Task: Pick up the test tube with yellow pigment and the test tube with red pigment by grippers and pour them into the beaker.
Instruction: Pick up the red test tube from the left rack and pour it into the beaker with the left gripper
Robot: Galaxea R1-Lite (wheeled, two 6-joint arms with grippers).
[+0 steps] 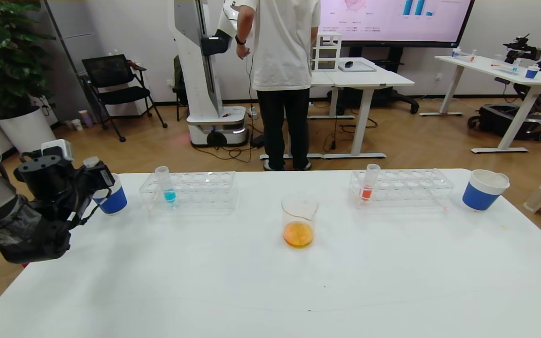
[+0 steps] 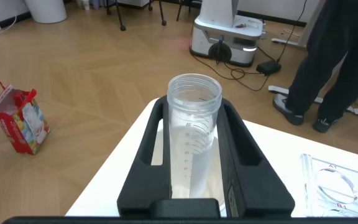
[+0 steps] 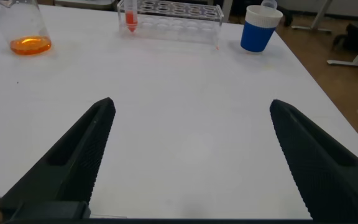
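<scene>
The left tool [image 1: 93,180] is at the left edge of the head view, by a blue cup [image 1: 111,197] at the table's [image 1: 270,281] far left corner. Its two fingers are closed on an empty tube [image 2: 193,134]. In the left wrist view the tube's open mouth faces the camera and its long side runs along between the fingers. Small marks run down the tube, too small to read.

The beaker [image 1: 299,220] stands upright in the middle of the table with orange liquid in it.

The red tube [image 1: 370,182] stands upright, mouth up, in the rack [image 1: 402,188] at the right. A blue tube [image 1: 166,184] stands in the left rack [image 1: 190,190], which has letters "B1" on it.

The right tool [image 3: 191,162] is wide open and holds nothing. It is over bare table, lower right.
</scene>
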